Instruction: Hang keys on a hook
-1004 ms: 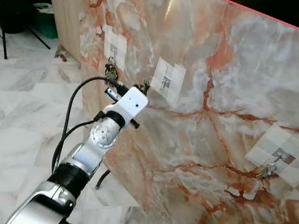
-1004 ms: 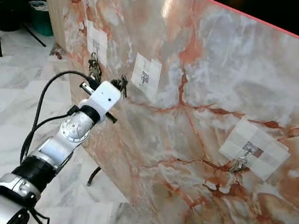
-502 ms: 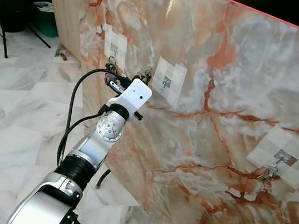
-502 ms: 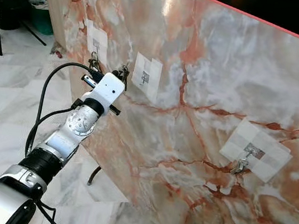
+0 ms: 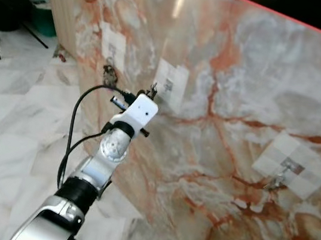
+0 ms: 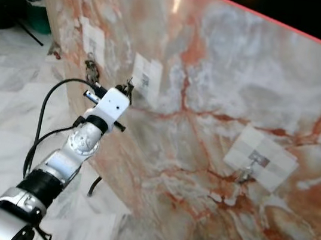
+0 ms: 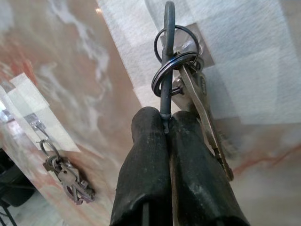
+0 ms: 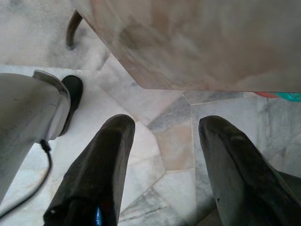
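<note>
While the left arm reaches up to the marble board (image 5: 241, 108), the left gripper (image 7: 165, 123) has its two black fingers (image 7: 143, 169) pressed together on the lower end of a slim dark carabiner clip (image 7: 167, 56) that carries the keys (image 7: 200, 101). Rings on that clip hold the bunch, which hangs against a white taped patch (image 7: 244, 61) on the board, at the metal base of the middle hook (image 5: 167, 85). Whether the clip already rests on the hook cannot be told from these views. Seen from the head, the white wrist housing (image 5: 138, 109) sits just beside the middle patch, nearer the board's left edge than its right.

A second bunch of keys (image 7: 68, 176) hangs from the left hook (image 5: 108, 71), on its own taped patch close to the board's left edge. A third hook (image 5: 279, 177) is fixed on a patch near the right edge (something small and metallic hangs there, too blurred to name).

The right gripper (image 8: 162, 141) hangs low beside the robot with its fingers set wide apart and nothing between them; below it lie the marble floor (image 8: 160, 183) and the lower corner of the board. A green bin (image 5: 39, 11) stands on the floor beyond the board's left edge.
</note>
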`<state>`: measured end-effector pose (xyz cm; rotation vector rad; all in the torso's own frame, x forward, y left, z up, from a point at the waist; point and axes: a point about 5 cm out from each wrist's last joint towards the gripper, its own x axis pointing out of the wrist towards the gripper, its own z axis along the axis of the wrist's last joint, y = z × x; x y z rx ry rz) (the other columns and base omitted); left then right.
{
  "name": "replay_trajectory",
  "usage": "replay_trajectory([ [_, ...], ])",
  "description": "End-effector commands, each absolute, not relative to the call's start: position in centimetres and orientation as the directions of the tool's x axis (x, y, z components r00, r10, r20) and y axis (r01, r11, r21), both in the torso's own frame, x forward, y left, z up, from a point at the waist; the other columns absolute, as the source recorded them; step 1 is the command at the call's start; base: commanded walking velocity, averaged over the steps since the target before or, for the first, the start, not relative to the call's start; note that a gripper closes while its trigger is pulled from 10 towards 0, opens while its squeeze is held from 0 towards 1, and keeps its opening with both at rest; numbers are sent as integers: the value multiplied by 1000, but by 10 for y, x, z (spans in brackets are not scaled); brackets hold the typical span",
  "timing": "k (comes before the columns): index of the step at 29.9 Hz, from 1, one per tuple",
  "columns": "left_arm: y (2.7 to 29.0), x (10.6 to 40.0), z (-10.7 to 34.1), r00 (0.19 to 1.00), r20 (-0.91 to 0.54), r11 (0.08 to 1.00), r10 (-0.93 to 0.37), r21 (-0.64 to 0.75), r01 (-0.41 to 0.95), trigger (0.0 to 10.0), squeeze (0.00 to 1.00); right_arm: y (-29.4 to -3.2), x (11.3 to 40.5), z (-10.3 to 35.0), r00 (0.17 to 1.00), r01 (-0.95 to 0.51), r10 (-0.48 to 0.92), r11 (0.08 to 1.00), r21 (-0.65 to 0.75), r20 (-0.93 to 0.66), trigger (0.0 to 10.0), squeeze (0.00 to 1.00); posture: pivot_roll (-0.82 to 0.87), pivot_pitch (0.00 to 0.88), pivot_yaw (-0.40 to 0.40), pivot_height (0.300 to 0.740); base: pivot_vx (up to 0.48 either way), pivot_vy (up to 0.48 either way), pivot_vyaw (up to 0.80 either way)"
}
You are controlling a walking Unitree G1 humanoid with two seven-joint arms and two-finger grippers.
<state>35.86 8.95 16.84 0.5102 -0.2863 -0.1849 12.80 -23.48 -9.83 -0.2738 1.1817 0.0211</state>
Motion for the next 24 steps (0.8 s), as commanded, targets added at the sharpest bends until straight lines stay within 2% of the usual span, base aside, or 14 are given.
replay_trajectory([
  [1,95,359,174,944,243,850,-224,523,67,10000,0,-238,128,-97,382,-155,-133,966,-205,-915,10000,0,-48,0,-94,740,0,0,0],
  [14,98,356,182,938,282,857,-201,514,29,10000,0,-237,127,-98,383,-155,-128,967,-200,-915,10000,0,-46,0,-94,740,0,0,0],
  [24,98,360,173,952,224,835,-208,547,54,10000,0,-237,126,-98,383,-159,-125,967,-199,-915,10000,0,-55,0,-89,740,0,0,0],
])
